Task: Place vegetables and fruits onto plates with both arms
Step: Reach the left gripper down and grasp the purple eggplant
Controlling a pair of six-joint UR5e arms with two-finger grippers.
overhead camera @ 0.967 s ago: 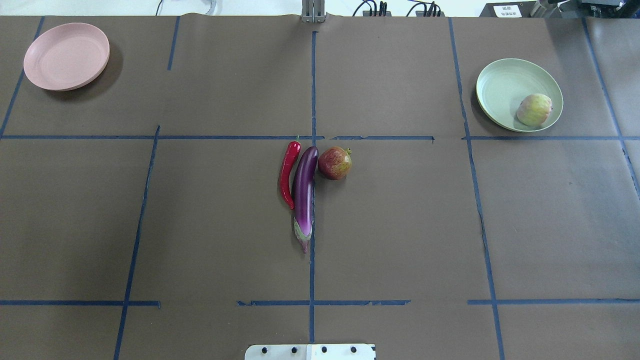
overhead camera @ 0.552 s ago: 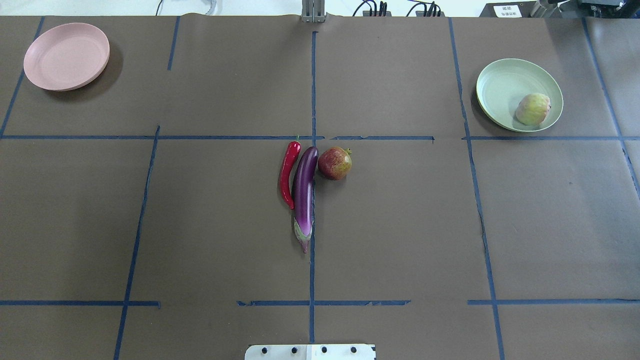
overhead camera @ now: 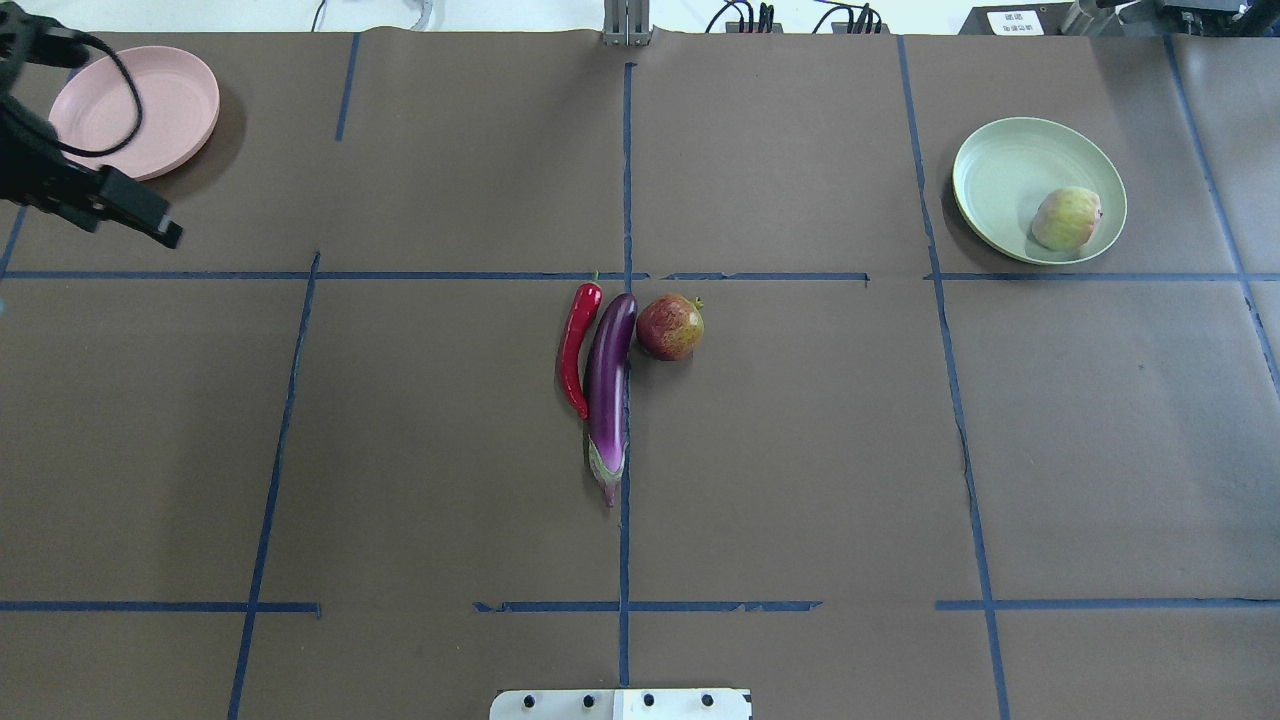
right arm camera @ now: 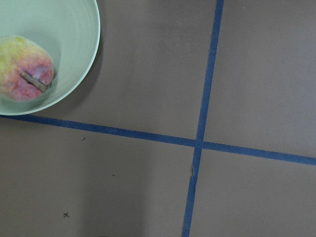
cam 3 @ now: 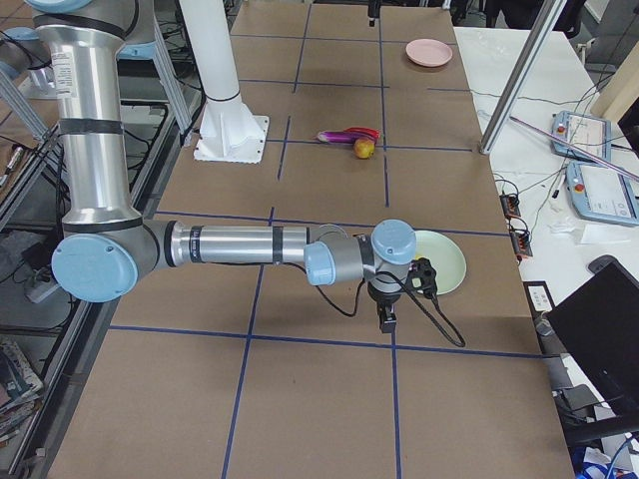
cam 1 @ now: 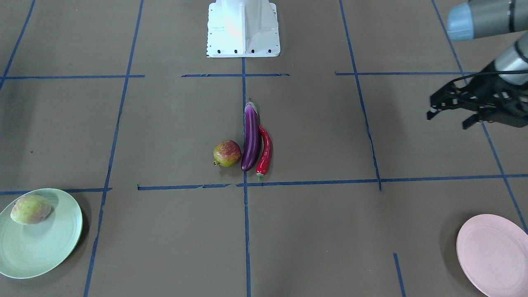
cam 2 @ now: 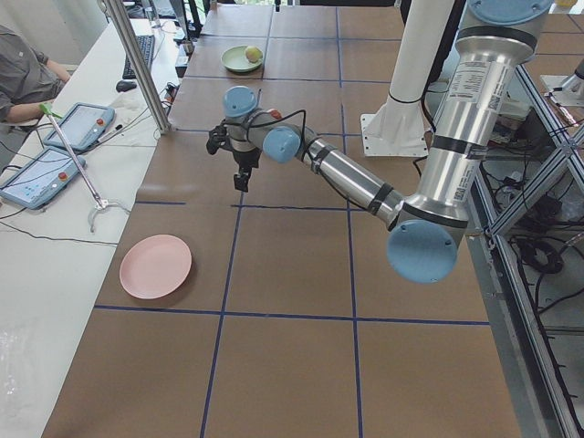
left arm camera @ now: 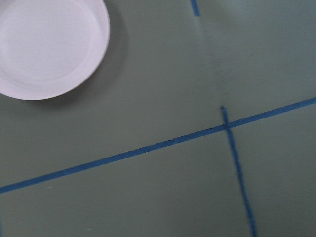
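The purple eggplant, the red chili and the pomegranate lie side by side at the table's middle, also in the front-facing view: eggplant, chili, pomegranate. The yellow-green fruit rests in the mint green plate, also in the right wrist view. The pink plate is empty. My left gripper hovers open and empty near the pink plate. My right gripper shows only in the exterior right view, beside the green plate; it is open and empty.
The white robot base stands at the table's near-robot edge. Blue tape lines cross the brown table cover. An operators' bench with tablets and a metal post run along the far side.
My left gripper has come into the overhead view at the upper left, next to the pink plate. The fruit in the green plate has shifted slightly. The middle group has not moved.
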